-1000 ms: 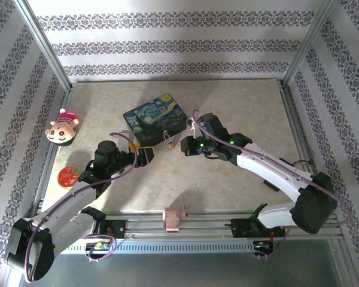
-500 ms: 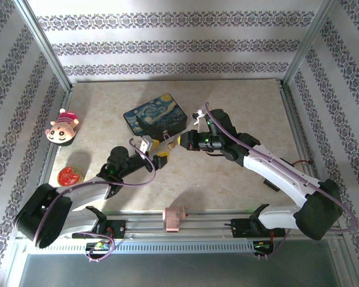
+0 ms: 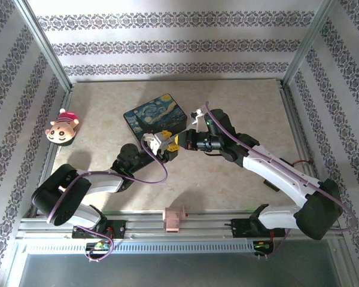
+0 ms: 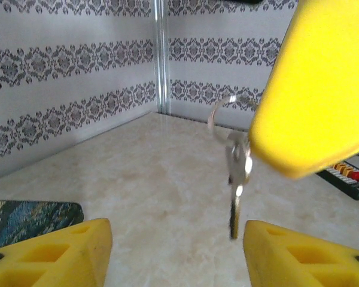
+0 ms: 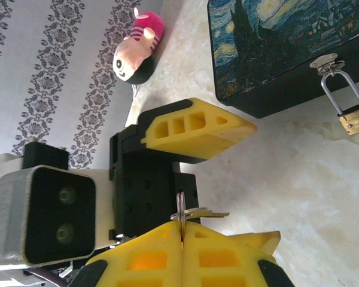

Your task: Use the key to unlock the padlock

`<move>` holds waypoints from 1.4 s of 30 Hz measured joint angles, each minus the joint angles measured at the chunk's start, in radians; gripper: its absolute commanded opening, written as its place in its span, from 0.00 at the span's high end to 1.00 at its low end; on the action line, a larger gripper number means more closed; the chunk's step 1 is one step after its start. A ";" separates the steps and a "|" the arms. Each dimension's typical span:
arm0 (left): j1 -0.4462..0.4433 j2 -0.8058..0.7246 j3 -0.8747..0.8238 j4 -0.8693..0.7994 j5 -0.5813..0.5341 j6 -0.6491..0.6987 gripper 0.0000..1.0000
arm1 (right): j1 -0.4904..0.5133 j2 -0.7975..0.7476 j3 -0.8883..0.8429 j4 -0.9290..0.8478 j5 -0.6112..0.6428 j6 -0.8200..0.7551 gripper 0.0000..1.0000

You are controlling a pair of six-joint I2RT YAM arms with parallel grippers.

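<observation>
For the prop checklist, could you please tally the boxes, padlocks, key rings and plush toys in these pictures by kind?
Box: 1
Padlock: 1
Key ring: 1
Plush toy: 1
Total: 4

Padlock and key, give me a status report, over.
Right claw shut on the key by its ring. Left claw open, straddling the dangling key. Padlock hangs shackle-closed on the box clasp. Nothing blocking it.
</observation>
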 measured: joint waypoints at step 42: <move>-0.012 -0.360 0.107 -0.741 0.108 0.206 1.00 | -0.021 -0.092 -0.006 -0.050 -0.016 -0.215 0.66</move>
